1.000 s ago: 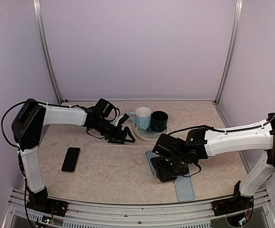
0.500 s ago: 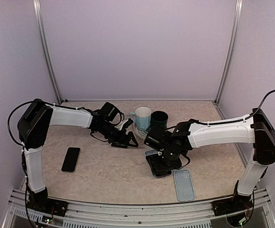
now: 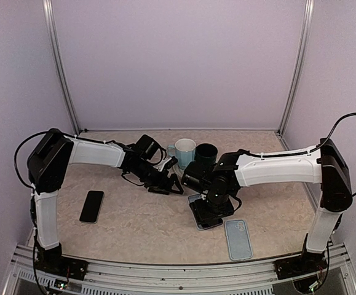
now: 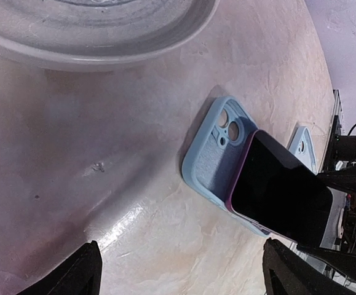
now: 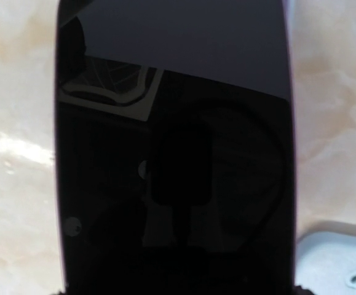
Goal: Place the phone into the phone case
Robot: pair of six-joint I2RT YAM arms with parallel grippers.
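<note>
On the table [image 3: 134, 227], far left, a spare phone [image 3: 91, 206] lies flat. The left gripper [image 3: 170, 184] hovers empty, fingers [image 4: 82, 276] spread wide, near the blue phone case [image 4: 217, 150]. The phone [image 4: 282, 200] leans tilted onto that case, its raised end clamped by the right gripper [image 3: 209, 206]. A spare case [image 3: 238, 239] lies rightmost.

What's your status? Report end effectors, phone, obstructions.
Left end effector open, empty, near grey ceramic plate. Right end effector gripping purple-edged black phone, tilted, one end on light-blue rubbery case. Nothing else on case.
</note>
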